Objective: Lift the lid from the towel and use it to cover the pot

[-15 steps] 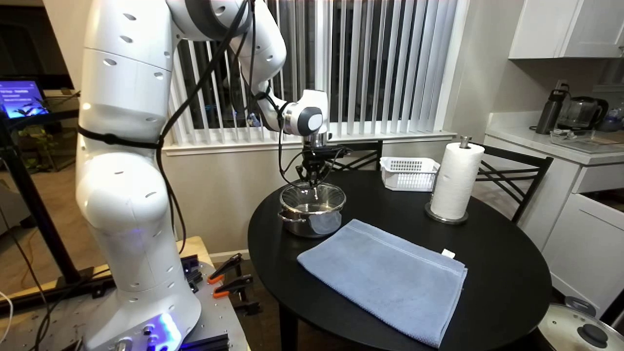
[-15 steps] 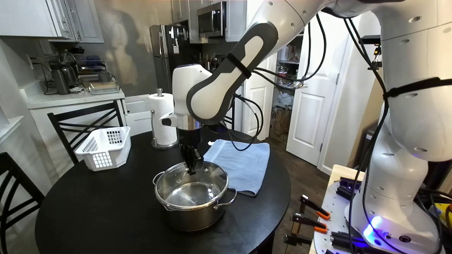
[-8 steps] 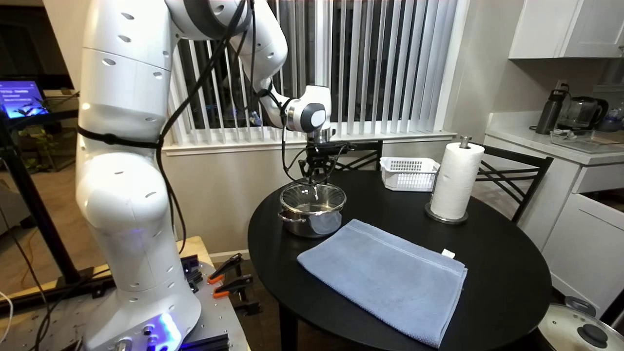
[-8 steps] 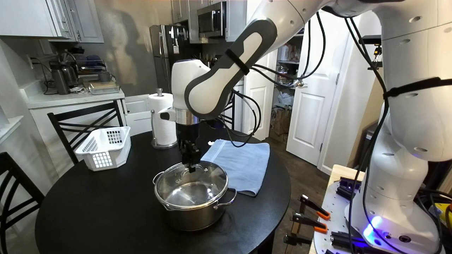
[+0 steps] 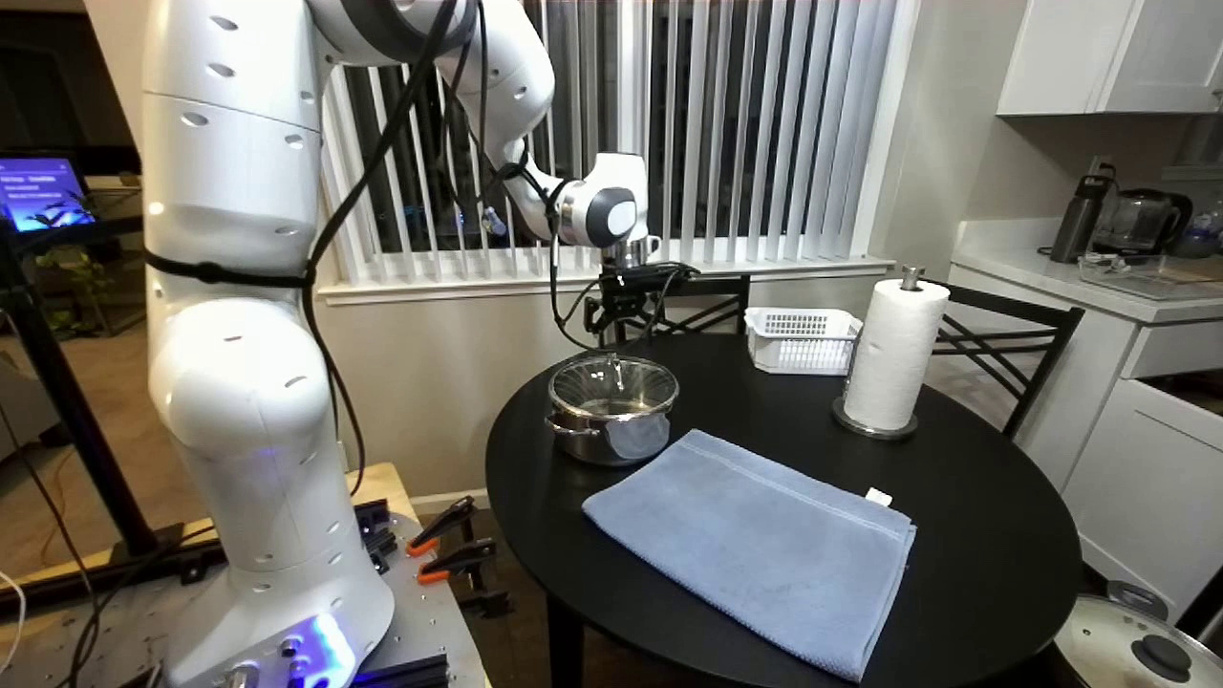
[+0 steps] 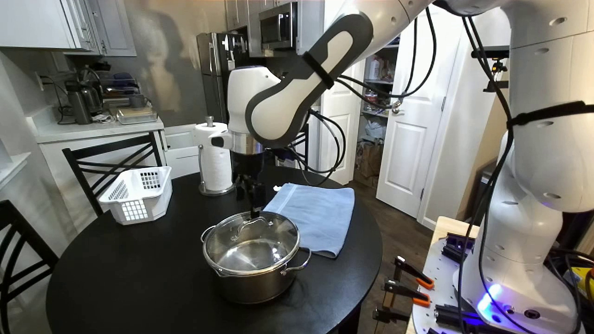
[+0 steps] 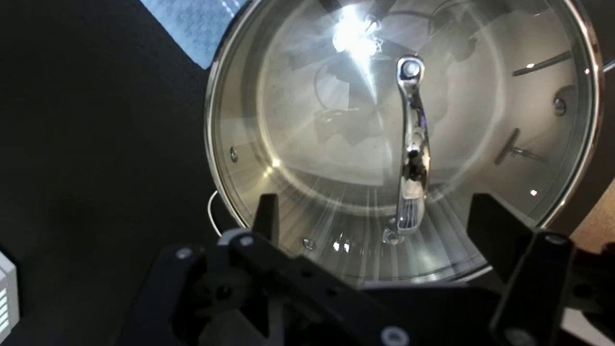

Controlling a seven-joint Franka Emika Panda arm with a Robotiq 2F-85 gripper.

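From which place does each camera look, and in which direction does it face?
Wrist view: mounted at the claw, facing down at the lid; the open claw itself shows at the bottom.
An exterior view: on the side of the towel, looking over it to the pot and blinds; arm and claw show.
An exterior view: on the pot side, looking past pot and towel toward the refrigerator; arm and claw show.
Both exterior views share lid, pot, towel, basket and paper roll.

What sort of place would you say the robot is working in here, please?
Probably a home's kitchen and dining area, judging by the refrigerator, the microwave and the round black table.
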